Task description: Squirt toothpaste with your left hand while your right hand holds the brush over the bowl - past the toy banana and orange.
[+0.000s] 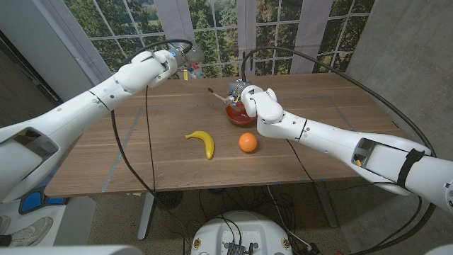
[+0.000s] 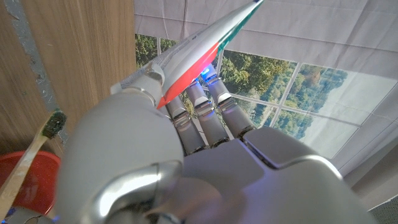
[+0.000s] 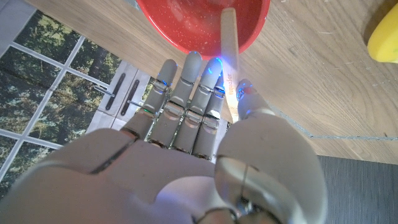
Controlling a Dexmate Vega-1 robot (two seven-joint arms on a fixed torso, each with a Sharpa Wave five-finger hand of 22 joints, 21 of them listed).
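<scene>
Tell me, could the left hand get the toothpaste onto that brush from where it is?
Probably yes. The left hand holds the toothpaste tube at the table's far side; the brush, held by the right hand over the red bowl, is close, and nothing stands between them.

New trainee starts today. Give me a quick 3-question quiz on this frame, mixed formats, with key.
1. True or false: the left hand holds the toothpaste tube.
2. Which toy fruit lies nearer the red bowl? A) banana B) orange
3. Fill in: the right hand grips the ___ over the bowl.

Key: 1 true; 2 B; 3 brush.
</scene>
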